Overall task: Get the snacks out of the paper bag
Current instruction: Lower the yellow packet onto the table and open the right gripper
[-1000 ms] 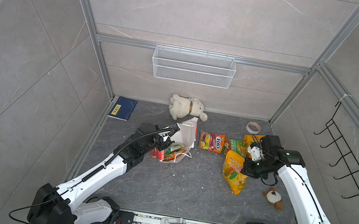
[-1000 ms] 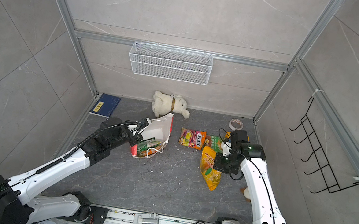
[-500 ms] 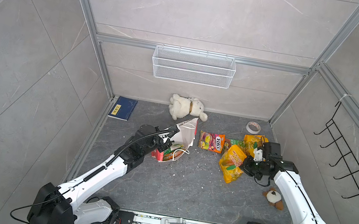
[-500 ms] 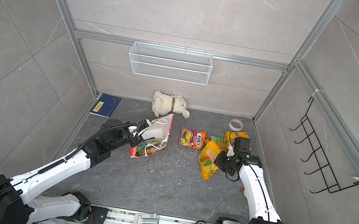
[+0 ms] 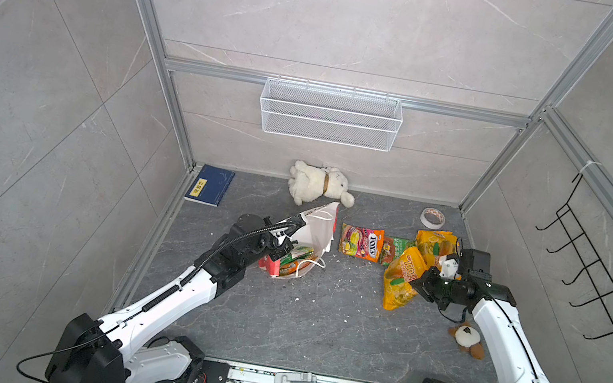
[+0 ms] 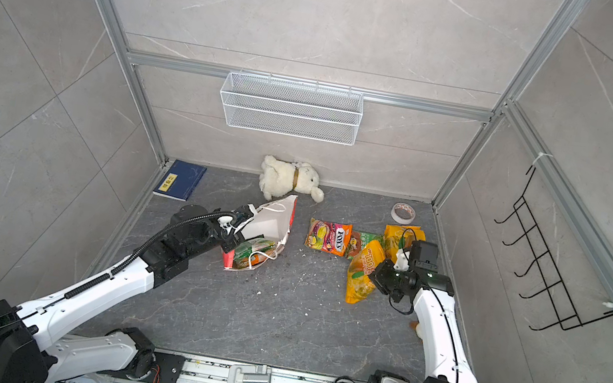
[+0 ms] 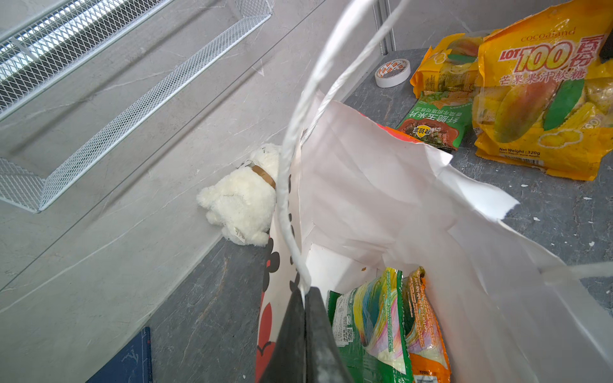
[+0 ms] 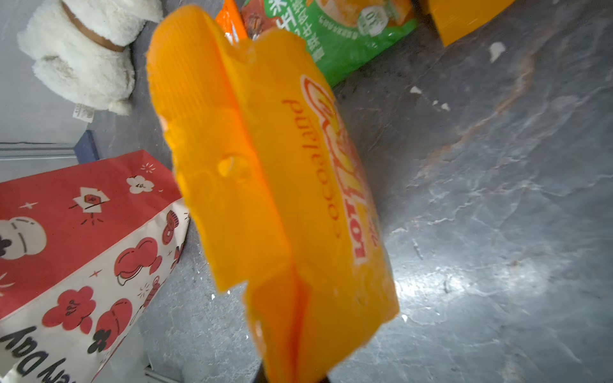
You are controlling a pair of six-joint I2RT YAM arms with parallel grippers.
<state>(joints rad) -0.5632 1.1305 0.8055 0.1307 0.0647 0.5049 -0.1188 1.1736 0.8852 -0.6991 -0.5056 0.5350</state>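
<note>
The paper bag sits crumpled left of the desk's middle. It is white with red sides and red prints, its torn mouth faces up, and green and orange packets stand on end inside. The left pincer is pressed together on its rim beside a white cord handle. The right pincer pinches one edge of a yellow mango packet, long axis running far to near, lettered end farther away, beside a pink-orange packet and a green packet lying flat.

Paper bag left of centre, packets inside; snacks to its right; plush toy behind
</note>
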